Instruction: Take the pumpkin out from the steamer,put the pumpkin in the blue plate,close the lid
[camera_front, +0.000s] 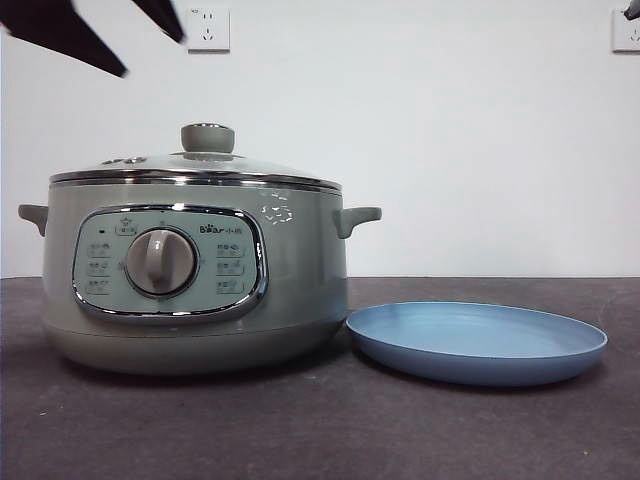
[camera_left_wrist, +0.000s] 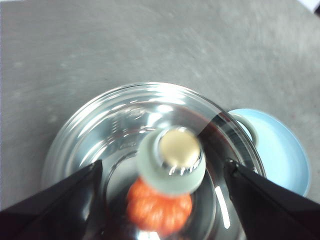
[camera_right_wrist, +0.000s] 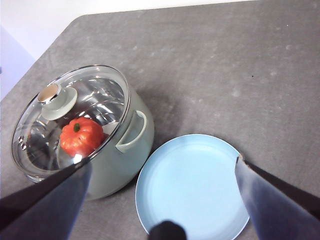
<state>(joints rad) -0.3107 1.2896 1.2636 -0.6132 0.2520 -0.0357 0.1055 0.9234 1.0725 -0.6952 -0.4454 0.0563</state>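
The dark grey desk (camera_front: 500, 430) lies bare in front of and around the two big pieces. The steamer (camera_front: 195, 275) stands at front-view left; its panel reads "Bear" beside the dial (the smaller button labels are too blurred to read). The blue plate (camera_front: 478, 342) sits just beside it, its rim close under the side handle. The lid (camera_right_wrist: 70, 117) is on, knob up. Through the glass the pumpkin (camera_right_wrist: 81, 136) shows inside the pot. The left hand (camera_left_wrist: 162, 197) hovers above the knob, released, black jaws spread wide. The right hand (camera_right_wrist: 162, 200) hangs high over the plate, likewise spread and grasping nothing.
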